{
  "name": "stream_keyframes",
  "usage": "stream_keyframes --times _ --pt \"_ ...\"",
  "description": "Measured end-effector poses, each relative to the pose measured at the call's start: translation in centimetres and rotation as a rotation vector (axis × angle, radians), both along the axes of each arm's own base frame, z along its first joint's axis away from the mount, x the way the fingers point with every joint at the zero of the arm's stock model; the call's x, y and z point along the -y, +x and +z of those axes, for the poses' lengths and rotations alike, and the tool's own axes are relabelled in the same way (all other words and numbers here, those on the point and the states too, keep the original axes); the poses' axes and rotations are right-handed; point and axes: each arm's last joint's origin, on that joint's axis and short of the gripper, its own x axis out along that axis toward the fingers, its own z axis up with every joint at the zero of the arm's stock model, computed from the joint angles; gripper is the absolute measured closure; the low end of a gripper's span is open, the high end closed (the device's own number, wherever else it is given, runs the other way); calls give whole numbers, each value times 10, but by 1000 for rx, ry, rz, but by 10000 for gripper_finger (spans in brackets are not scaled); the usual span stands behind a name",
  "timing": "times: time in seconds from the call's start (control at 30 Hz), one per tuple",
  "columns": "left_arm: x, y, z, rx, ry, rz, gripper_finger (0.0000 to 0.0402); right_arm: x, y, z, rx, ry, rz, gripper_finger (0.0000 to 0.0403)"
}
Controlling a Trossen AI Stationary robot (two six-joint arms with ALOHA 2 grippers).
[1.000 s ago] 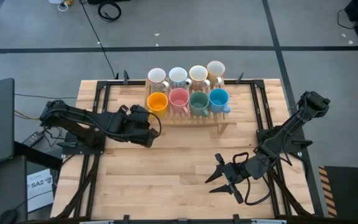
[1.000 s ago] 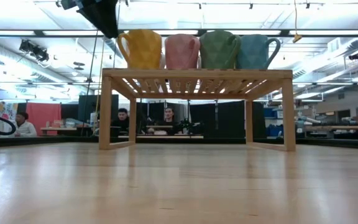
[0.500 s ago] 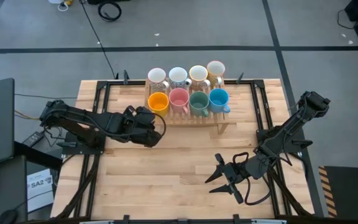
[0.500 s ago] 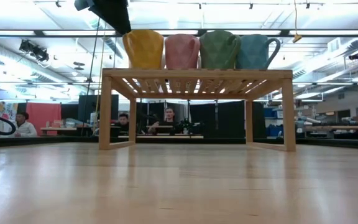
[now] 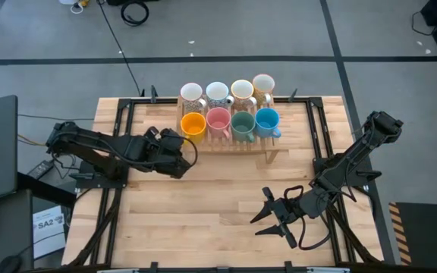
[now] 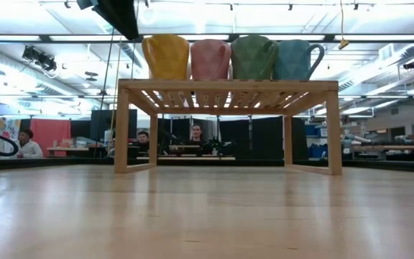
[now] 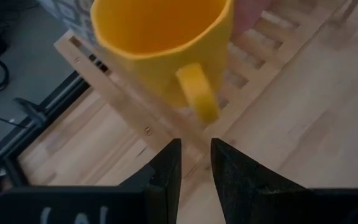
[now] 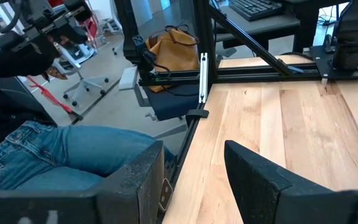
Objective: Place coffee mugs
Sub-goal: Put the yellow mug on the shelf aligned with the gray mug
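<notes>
Eight coffee mugs stand on their bases on a low wooden rack (image 5: 234, 142) at the table's far middle. The far row has four white or cream mugs (image 5: 217, 92). The near row holds the orange (image 5: 193, 123), pink (image 5: 218, 119), green (image 5: 243, 123) and blue (image 5: 267, 120) mugs. My left gripper (image 5: 176, 152) hovers just left of and nearer than the orange mug, narrowly open. In the left wrist view the orange mug's handle (image 7: 197, 93) points at the gripper (image 7: 194, 152), a short gap off. My right gripper (image 5: 273, 217) waits open over the near right of the table.
In the low view the rack (image 6: 228, 86) stands on legs with the near-row mugs (image 6: 210, 59) on top, and the left gripper (image 6: 117, 14) is a dark shape above its left end. Bare table lies in front. A seated person's leg (image 8: 55, 149) shows beyond the table edge.
My left gripper moved toward the orange mug, then drew back a little toward the table's left. In the low view the mug's handle, which stuck out to the left a second ago, no longer shows there: the mug has turned about on the rack.
</notes>
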Motion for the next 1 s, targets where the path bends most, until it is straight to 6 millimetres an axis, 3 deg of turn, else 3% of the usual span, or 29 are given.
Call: stream_keyframes --times 0.27,1.0 --pt "-1 -8 1 -5 8 47 308 0 0 1 6 4 1 227" --pt "-5 21 -4 162 -12 89 308 0 0 1 11 8 1 227"
